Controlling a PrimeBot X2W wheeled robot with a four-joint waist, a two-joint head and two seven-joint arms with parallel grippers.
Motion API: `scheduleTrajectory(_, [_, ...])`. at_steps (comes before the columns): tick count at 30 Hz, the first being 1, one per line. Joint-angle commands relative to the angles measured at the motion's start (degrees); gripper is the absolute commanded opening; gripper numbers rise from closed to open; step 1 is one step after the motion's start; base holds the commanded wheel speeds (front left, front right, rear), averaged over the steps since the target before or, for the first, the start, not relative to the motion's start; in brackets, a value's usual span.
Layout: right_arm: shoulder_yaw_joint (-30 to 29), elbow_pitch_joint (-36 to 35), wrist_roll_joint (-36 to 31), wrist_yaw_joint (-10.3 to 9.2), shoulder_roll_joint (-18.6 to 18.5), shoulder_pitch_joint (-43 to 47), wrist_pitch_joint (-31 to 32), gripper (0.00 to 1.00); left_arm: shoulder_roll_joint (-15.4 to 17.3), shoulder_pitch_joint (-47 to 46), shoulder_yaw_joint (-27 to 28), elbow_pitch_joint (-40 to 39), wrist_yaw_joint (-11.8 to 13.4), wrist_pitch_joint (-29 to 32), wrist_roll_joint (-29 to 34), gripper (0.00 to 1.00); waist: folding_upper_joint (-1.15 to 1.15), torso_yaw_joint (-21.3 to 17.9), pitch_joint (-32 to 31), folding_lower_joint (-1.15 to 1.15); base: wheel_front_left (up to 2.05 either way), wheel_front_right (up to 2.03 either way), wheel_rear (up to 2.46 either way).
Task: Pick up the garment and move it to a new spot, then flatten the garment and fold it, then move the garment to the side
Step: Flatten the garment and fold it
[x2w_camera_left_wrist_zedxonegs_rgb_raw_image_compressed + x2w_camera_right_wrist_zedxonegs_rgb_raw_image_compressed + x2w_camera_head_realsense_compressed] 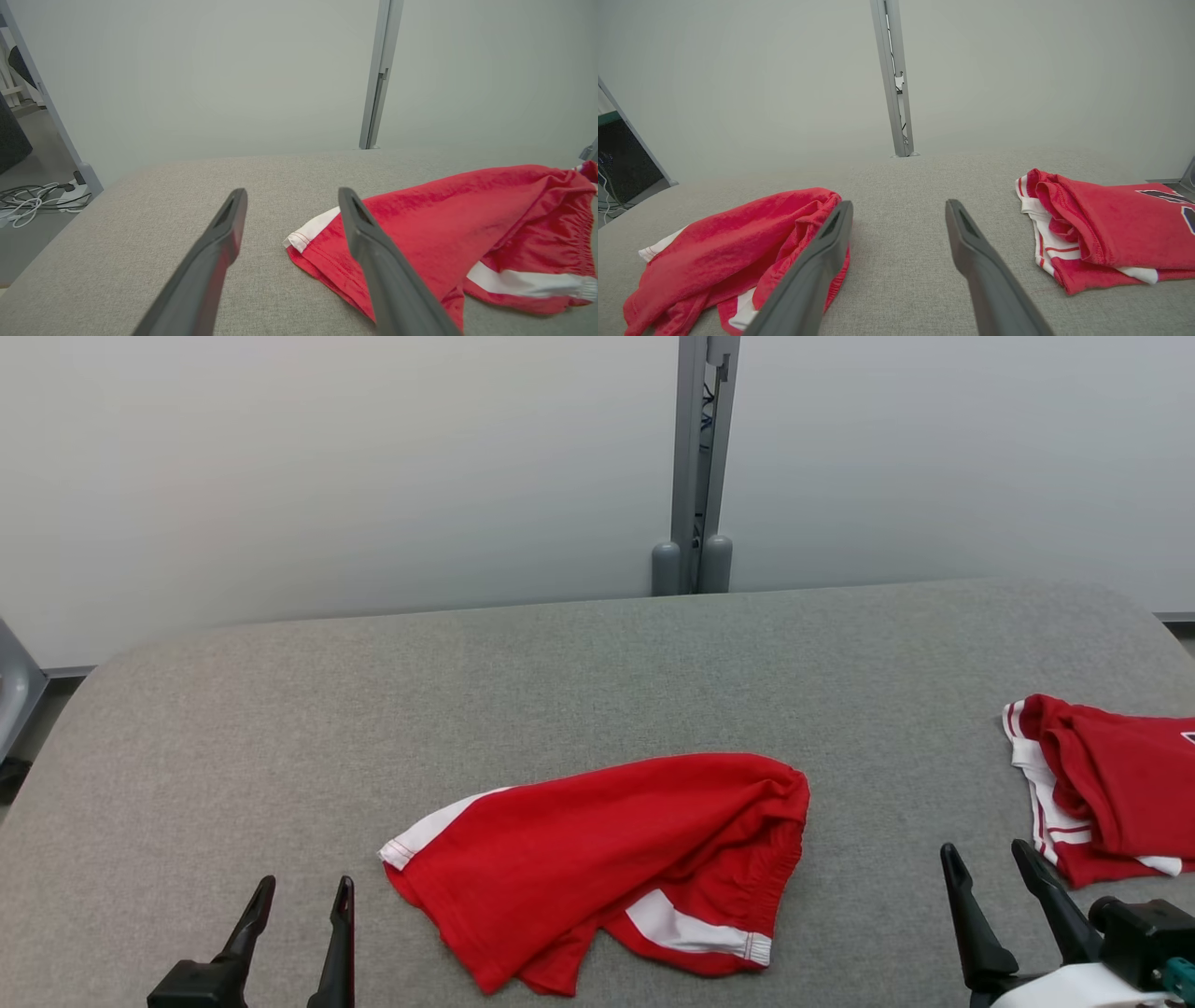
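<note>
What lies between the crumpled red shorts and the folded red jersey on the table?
Nothing: only bare grey table separates the shorts from the jersey. This is plain in both the head view and the right wrist view.

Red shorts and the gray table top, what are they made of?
The red shorts look like thin, slightly shiny sports fabric, maybe polyester: they crumple and gleam a little. The table top seems covered in matte gray woven cloth: a fine speckled weave shows.

Table (280, 728) free left of and behind the red shorts (597, 859). Open lane between the red shorts and folded jersey (1120, 775). Post (695, 448) stands beyond the far edge.
</note>
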Motion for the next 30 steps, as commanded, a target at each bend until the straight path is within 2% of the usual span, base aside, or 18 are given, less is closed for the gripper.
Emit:
scheduleTrajectory(1, [-0.42, 1.11, 0.49, 0.01, -0.27, -0.85, 0.14, 1.0, 0.32, -0.26, -0.01, -0.42, 0.4, 0.27, 0.17, 1.0, 0.0, 0.17, 0.35, 0.0, 0.0, 0.0, 0.0])
scheduleTrajectory(7, [-0.98, 5.09, 1.26, 0.01, -0.26, -3.86, 0.09, 1.0, 0.15, -2.23, -0.76, -0.83, -0.12, 0.63, 0.5, 1.0, 0.0, 1.65, 1.95, 0.0, 0.0, 0.0, 0.0])
scheduleTrajectory(13, [0.34, 10.97, 2.65, 0.01, -0.84, -10.92, -0.2, 1.0, -0.06, -5.68, -1.79, -0.22, -1.14, 0.04, 0.84, 1.0, 0.0, 4.19, 5.68, 0.0, 0.0, 0.0, 0.0])
scheduleTrajectory(16, [2.39, 16.15, 4.87, 0.01, -1.82, -18.47, 0.02, 1.0, -0.32, -8.62, -2.39, 0.93, -2.01, -0.64, 1.17, 1.0, 0.0, 5.44, 9.19, 0.0, 0.0, 0.0, 0.0])
scheduleTrajectory(21, [5.87, 25.32, 8.54, 0.01, -3.12, -26.9, 1.95, 1.0, -1.22, -12.13, -3.16, 3.28, -3.0, -1.57, 0.94, 1.0, 0.0, 6.76, 11.56, 0.0, 0.0, 0.0, 0.0])
scheduleTrajectory(25, [10.56, 32.24, 11.22, 0.01, -4.48, -30.59, 5.23, 1.0, -1.87, -13.94, -3.87, 5.24, -3.65, -2.6, 0.83, 1.0, 0.0, 7.5, 12.27, 0.0, 0.0, 0.0, 0.0])
scheduleTrajectory(30, [17.19, 37.28, 14.55, 0.01, -5.73, -32.57, 8.39, 1.0, -2.12, -15.02, -3.95, 7.0, -4.09, -3.59, 0.56, 1.0, 0.0, 7.55, 12.66, 0.0, 0.0, 0.0, 0.0])
